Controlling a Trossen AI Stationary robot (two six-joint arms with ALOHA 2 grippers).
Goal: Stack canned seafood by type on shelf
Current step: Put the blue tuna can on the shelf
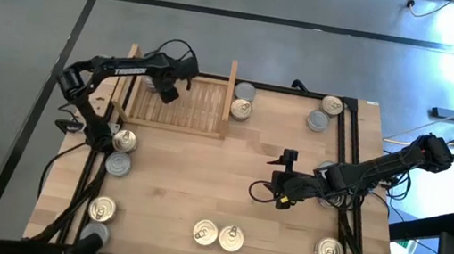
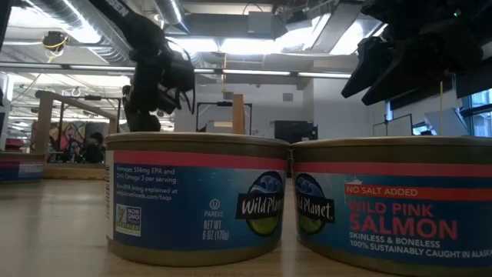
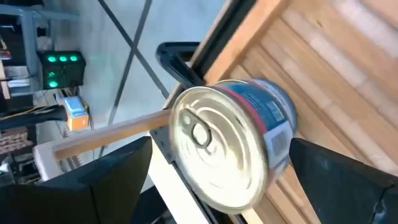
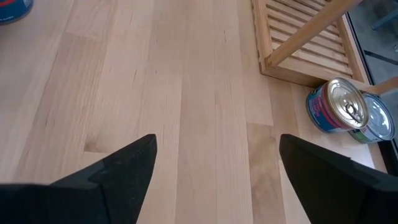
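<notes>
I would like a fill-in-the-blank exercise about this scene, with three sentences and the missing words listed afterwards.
1. The left gripper holds one can above the slatted base of the ____.
2. The right gripper is over bare tabletop and holds ____.
3. In the low view, the label of the can on the right names the fish as wild pink ____.

Missing words: shelf; nothing; salmon
</notes>
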